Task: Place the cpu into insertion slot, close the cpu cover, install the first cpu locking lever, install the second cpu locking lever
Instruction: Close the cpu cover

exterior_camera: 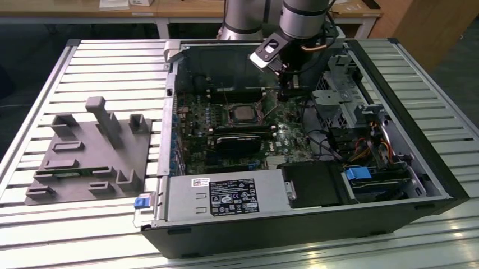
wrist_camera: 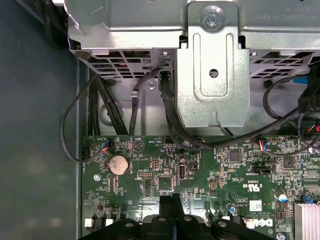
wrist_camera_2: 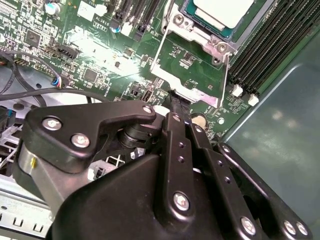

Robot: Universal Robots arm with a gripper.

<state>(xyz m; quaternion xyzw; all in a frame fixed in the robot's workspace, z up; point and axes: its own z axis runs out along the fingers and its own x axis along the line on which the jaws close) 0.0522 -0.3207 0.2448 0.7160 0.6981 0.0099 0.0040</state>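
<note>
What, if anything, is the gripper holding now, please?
Nothing, it seems: the gripper is shut empty, its tip by the edge of the cpu cover.

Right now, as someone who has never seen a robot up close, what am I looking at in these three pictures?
One picture is taken from off the arm, looking down at a slatted table. On it lie an opened computer case and a grey plastic holder with slots. The grey tube coming from above is the robot arm; its black gripper reaches down to the green circuit board. The other two pictures come from cameras riding near the arm's wrist, so the gripper's black links show up close. In the second wrist view the cpu, a small silvery chip, already sits in its socket, and the cpu cover, a thin metal frame, is swung open. The shut gripper's tip meets that frame's edge; whether it pinches it, I cannot tell.
</note>
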